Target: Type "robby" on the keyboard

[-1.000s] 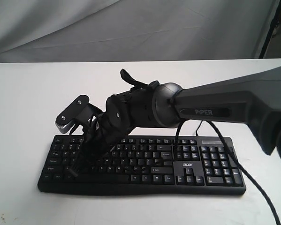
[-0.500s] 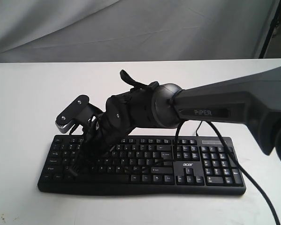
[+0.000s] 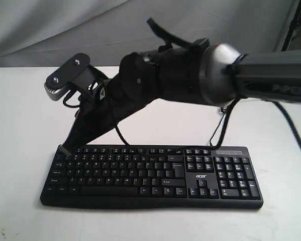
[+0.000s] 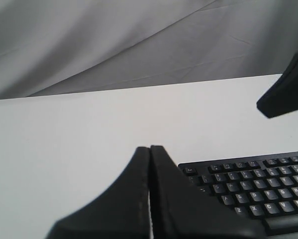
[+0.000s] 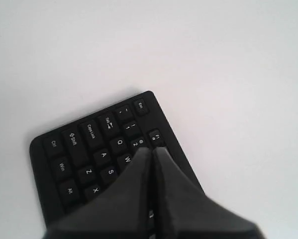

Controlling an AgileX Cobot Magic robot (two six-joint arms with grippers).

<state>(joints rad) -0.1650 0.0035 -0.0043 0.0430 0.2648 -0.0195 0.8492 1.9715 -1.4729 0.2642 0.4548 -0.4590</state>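
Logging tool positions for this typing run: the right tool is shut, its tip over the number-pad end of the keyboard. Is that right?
Not quite. The right tool is shut, but its tip is over the opposite end of the keyboard, near the Esc key, as the right wrist view shows.
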